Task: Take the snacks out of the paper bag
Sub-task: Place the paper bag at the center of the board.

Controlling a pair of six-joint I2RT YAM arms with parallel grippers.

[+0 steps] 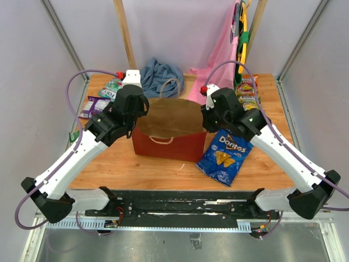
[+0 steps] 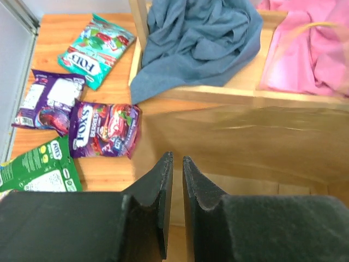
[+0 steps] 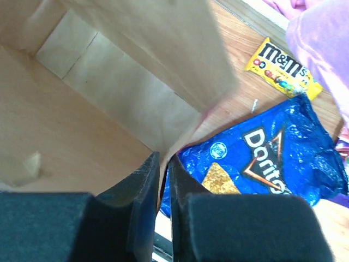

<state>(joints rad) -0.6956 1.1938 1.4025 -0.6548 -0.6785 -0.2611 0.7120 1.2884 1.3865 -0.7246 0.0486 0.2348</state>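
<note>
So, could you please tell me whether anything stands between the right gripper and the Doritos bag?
Only partly: the side wall of the paper bag runs down to the tips of the right gripper. The Doritos bag lies uncovered on the table just beyond that wall.

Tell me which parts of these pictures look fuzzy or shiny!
Right wrist view: the paper bag's rim is a soft blur, too near the lens, and the crinkly Doritos bag glints white in spots. Left wrist view: the paper bag looks fuzzy up close, while the purple packet is crisp enough to read. Top view: even light, nothing blurry.
</note>
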